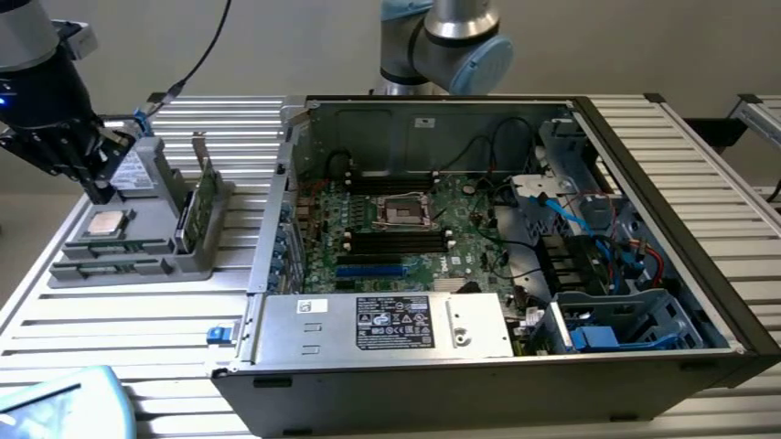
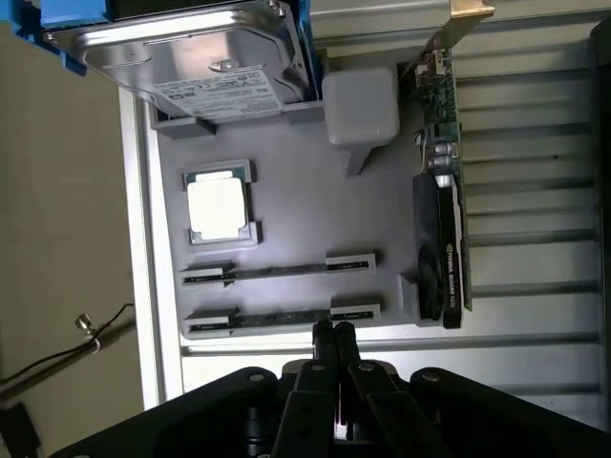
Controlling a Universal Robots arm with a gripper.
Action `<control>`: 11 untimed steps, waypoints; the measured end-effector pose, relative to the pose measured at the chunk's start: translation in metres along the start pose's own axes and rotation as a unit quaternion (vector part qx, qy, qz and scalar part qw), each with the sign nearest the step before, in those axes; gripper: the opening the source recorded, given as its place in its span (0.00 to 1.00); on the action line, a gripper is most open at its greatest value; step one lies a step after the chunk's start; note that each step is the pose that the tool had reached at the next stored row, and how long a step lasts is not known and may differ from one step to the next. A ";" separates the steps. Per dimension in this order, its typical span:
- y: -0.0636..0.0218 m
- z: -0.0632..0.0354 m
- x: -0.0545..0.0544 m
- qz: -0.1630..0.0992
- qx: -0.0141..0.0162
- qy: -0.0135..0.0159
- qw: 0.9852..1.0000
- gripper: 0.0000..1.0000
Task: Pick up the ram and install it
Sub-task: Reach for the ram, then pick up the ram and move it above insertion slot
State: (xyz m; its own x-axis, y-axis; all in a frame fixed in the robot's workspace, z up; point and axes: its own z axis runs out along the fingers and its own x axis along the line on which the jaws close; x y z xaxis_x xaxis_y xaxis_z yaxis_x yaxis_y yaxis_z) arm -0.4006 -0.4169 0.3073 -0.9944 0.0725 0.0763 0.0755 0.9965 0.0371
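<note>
Two ram sticks stand on edge in a grey holder tray: one ram stick farther from my fingers and a second ram stick just beyond my fingertips. In the exterior view they lie along the tray's front, the ram sticks one behind the other. My gripper hovers above the tray's edge by the nearer stick, shut with nothing between its fingers. In the exterior view the gripper hangs over the tray at the exterior view's left.
The tray also carries a square silver processor, a hard drive and a green card with a metal bracket. An open computer case sits at the exterior view's right, its motherboard showing black memory slots.
</note>
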 end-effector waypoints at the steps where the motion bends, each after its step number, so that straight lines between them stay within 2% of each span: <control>1: -0.0008 0.0017 0.004 0.000 0.000 0.000 1.000 0.10; 3: -0.0021 0.0039 0.010 0.000 0.000 0.001 1.000 0.10; 11: -0.0022 0.0039 0.011 0.000 0.000 0.001 1.000 0.10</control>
State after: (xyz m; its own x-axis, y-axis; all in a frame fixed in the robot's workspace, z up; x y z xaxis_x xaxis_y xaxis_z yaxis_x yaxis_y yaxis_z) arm -0.4116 -0.4181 0.3042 -0.9943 0.0725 0.0784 0.0755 0.9965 0.0369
